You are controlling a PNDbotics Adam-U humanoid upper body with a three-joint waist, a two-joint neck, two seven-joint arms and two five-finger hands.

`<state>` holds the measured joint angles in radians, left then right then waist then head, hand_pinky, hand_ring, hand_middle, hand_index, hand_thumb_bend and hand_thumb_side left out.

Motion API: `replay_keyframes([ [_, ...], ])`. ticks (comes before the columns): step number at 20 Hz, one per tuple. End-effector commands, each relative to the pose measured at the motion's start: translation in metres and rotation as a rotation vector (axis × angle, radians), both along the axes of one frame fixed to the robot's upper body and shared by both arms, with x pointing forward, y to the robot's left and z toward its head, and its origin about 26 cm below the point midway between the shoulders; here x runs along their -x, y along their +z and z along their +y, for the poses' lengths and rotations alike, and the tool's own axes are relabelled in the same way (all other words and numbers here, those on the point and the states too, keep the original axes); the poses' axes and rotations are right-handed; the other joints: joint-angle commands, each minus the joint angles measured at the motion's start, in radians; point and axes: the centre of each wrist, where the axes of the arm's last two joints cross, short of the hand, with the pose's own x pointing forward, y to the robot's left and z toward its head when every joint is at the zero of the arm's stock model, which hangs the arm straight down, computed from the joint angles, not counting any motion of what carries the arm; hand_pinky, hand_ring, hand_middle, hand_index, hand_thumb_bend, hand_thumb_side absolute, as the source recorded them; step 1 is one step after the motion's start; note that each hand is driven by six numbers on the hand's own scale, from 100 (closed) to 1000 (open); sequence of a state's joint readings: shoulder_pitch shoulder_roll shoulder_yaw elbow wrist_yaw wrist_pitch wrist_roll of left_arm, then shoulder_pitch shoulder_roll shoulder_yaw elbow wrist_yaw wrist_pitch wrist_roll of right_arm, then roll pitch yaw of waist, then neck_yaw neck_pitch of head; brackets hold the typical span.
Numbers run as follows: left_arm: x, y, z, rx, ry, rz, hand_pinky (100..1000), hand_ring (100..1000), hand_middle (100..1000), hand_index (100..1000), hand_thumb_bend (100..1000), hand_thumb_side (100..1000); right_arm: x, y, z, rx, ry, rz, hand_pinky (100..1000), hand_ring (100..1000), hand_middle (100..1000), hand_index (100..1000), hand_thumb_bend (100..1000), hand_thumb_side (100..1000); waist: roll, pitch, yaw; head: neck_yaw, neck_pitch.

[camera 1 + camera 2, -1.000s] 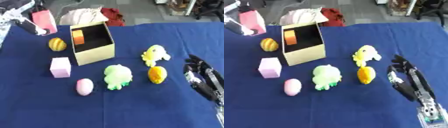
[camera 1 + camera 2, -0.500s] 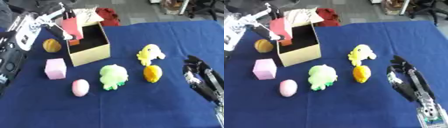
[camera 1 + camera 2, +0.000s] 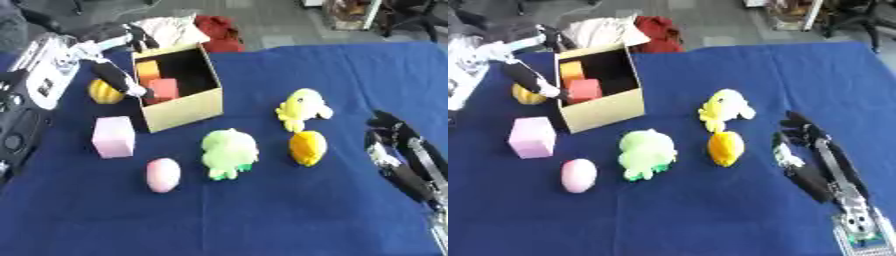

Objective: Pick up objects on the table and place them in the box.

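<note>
your left hand (image 3: 118, 75) hangs at the near-left rim of the box (image 3: 184, 107), fingers spread and gripping nothing, and the pink-red block (image 3: 163, 89) it was carrying a second ago now lies inside, beside the orange block (image 3: 147, 68). half a second back that block was still pinched above the opening; a second back it was held high off to the left. so one more piece is home, and you can judge the drop as done.

still waiting on the blue desk (image 3: 262, 220): the pale pink cube (image 3: 114, 136) just left of the box, the pink egg (image 3: 163, 174) nearer you, the green plush (image 3: 229, 152), the orange fruit (image 3: 307, 147), the yellow duck plush (image 3: 301, 108), and a yellow-orange ball (image 3: 106, 93) tucked behind the left hand against the box's far-left side.

your right hand (image 3: 802, 142) rests idle at the right, fingers straight, unchanged, close to the orange fruit.

in the way: the box wall sits right against the left fingers, so lift clear before swinging. the pink cube looks the nearest next pick for that arm; the ball is partly hidden by the left hand.
</note>
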<state>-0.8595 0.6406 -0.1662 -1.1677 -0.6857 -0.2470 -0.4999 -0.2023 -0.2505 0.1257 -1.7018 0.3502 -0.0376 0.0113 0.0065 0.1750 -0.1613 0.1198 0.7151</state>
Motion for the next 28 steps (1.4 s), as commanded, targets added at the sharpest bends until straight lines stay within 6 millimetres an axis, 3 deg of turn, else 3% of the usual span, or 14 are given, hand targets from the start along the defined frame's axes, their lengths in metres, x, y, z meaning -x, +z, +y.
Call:
replay_keyframes([
  [1, 0.012, 0.032, 0.025, 0.021, 0.074, -0.102, 808, 724, 739, 842, 651, 385, -0.001, 0.007, -0.003, 0.005, 0.0, -0.023, 839, 829, 827, 957, 100, 716, 0.013, -0.02, 0.003, -0.003, -0.009],
  [6, 0.012, 0.03, 0.06, 0.05, 0.252, -0.131, 802, 719, 734, 843, 641, 360, -0.001, 0.006, -0.003, 0.006, -0.001, -0.018, 838, 829, 826, 957, 100, 719, 0.015, -0.021, 0.006, -0.004, -0.011],
  [12, -0.002, -0.011, 0.092, 0.066, 0.471, -0.053, 792, 711, 725, 835, 629, 322, -0.001, 0.005, -0.002, 0.005, 0.008, -0.015, 838, 829, 826, 957, 100, 725, 0.016, -0.019, 0.0, -0.004, -0.018],
  [28, -0.02, -0.075, 0.086, 0.03, 0.649, 0.006, 785, 720, 738, 840, 588, 286, -0.003, 0.007, 0.005, -0.004, 0.044, -0.017, 838, 829, 826, 958, 100, 732, 0.008, 0.002, -0.046, 0.028, -0.024],
])
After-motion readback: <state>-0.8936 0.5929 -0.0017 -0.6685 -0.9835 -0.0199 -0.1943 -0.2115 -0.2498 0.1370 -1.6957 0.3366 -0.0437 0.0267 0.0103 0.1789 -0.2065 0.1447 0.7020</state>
